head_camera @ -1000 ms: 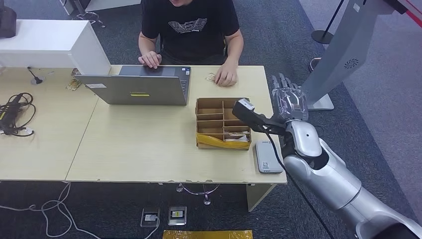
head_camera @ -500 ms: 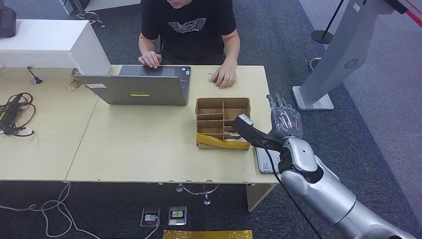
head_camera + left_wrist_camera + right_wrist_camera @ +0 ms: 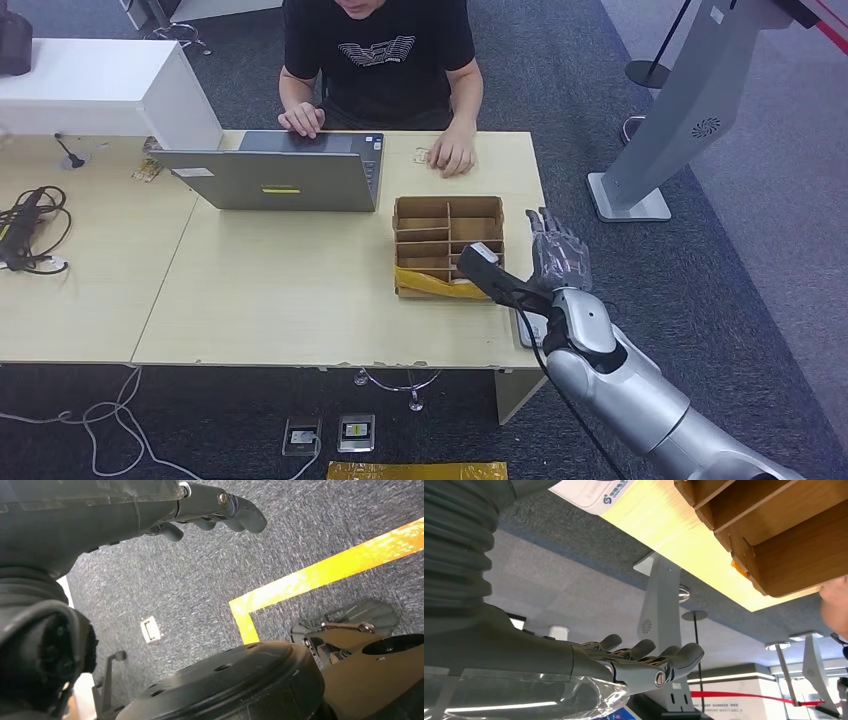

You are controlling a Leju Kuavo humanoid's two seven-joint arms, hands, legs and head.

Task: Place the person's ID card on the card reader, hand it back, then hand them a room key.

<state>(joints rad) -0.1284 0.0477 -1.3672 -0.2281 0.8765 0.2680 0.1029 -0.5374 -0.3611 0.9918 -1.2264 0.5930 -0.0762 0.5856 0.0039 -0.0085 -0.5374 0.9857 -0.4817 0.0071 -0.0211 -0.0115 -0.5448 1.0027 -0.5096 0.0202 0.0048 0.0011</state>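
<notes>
At lower right, the right hand (image 3: 558,250) hovers empty, fingers spread, beside the card reader (image 3: 527,325). A card (image 3: 425,155) lies by the person's hand (image 3: 452,155); reach there, palm level.

The right arm (image 3: 610,380) hides most of the card reader (image 3: 527,325) at the table's corner.
</notes>
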